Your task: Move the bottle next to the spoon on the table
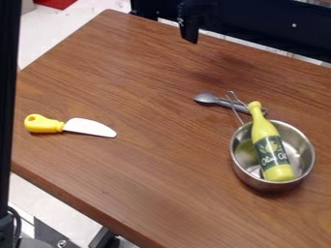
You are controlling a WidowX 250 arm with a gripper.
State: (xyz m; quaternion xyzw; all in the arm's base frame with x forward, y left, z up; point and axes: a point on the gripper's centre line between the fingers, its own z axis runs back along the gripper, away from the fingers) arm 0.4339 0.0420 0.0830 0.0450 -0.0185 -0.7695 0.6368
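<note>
The gripper [188,30] hangs at the top of the view, over the table's far edge, well above and left of the bottle. A yellow-green bottle [263,131] with a dark label leans in a metal pot at the right, its base inside the pot and its neck over the rim toward the spoon. The grey spoon [207,98] lies on the wooden table [155,169] just behind the pot, bowl to the left; its handle runs behind the pot's wire handle toward the bottle's neck.
The metal pot [305,145] stands at the right, with its wire handle pointing up and left. A toy knife [90,127] with a yellow handle lies at the left. A dark vertical post [7,97] runs along the left edge.
</note>
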